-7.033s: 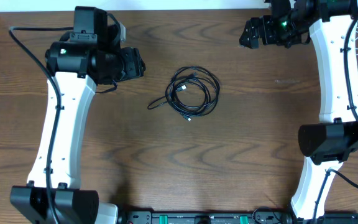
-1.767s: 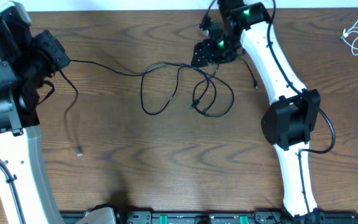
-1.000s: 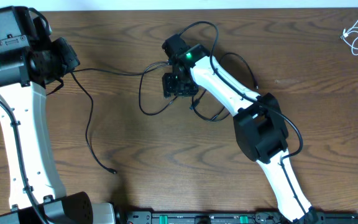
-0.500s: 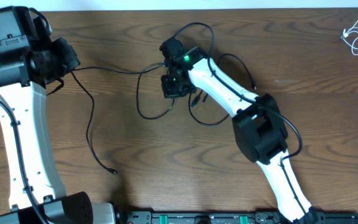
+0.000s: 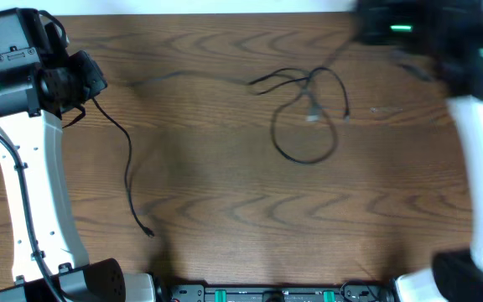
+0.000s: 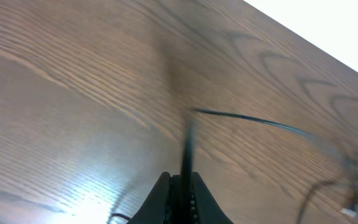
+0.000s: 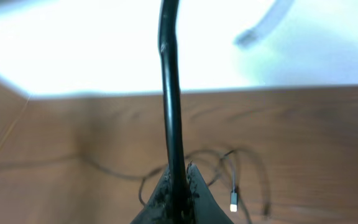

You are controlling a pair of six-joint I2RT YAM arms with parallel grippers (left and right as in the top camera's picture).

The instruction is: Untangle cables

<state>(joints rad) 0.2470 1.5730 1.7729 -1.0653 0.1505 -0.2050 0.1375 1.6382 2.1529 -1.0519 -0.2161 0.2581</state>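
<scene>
The left gripper point(image 6: 180, 182) and right gripper point(image 7: 175, 177) each pinch thin black flexible cables point(image 5: 128, 168), one tail trailing near-left across the brown wooden table point(image 5: 225, 218), a loose loop lying far, right of centre.

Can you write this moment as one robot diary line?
left fingers: shut on black cable | right fingers: shut on black cable | loose loop: lying on table | tangle: strands crossing, not cleared
</scene>
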